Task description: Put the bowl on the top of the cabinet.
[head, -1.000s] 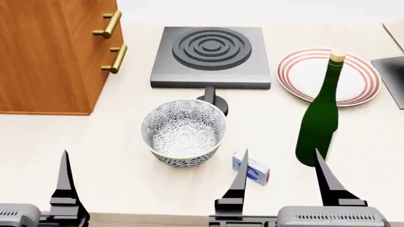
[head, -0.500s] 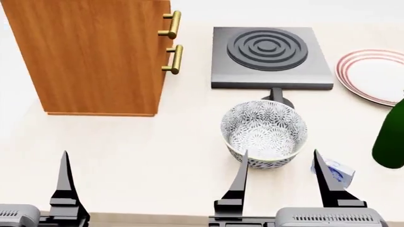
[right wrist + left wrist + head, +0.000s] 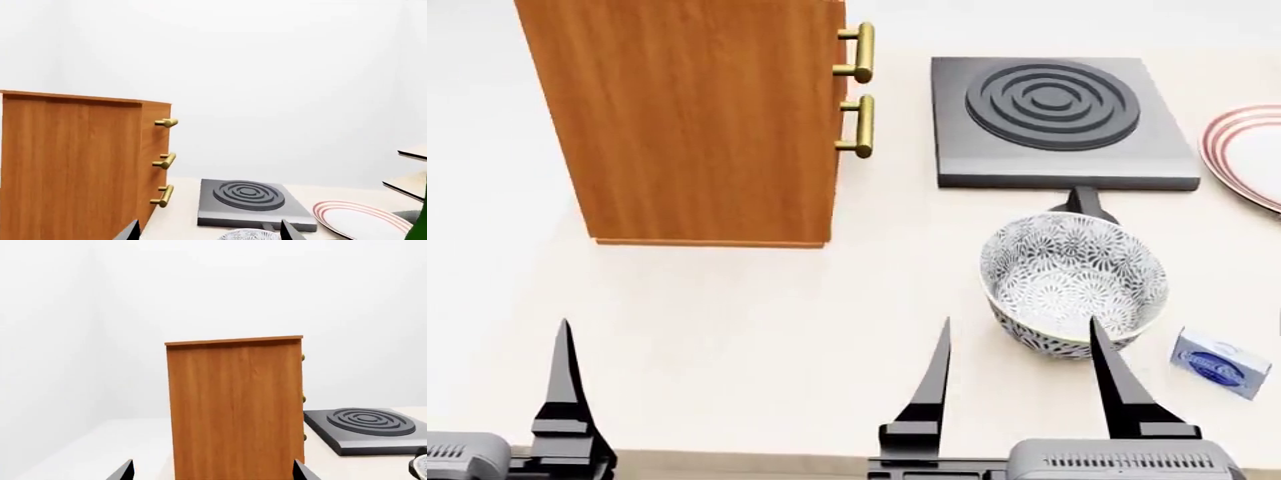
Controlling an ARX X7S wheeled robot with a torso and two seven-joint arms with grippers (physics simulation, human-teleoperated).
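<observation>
The bowl (image 3: 1074,283), white with a grey leaf pattern, stands upright on the pale counter, right of the cabinet (image 3: 694,120). The tall orange-brown cabinet has brass handles on its right face. My right gripper (image 3: 1018,335) is open and empty, low at the near edge. Its fingers are short of the bowl. The bowl's rim shows in the right wrist view (image 3: 250,234) ahead of that gripper (image 3: 210,226). My left gripper (image 3: 213,463) is open and empty, facing the cabinet (image 3: 233,405). Only one of its fingers (image 3: 562,380) shows in the head view.
A dark square burner (image 3: 1054,120) lies behind the bowl, its black handle (image 3: 1085,203) just behind the bowl's far rim. A red-ringed plate (image 3: 1248,160) is at the right edge. A small blue box (image 3: 1221,362) lies right of the bowl. A green bottle (image 3: 420,225) stands further right.
The head view has swung left: cabinet, burner and bowl slid right in the picture, and the bottle left it. The bowl sits beyond my right fingers. Both grippers stay open.
</observation>
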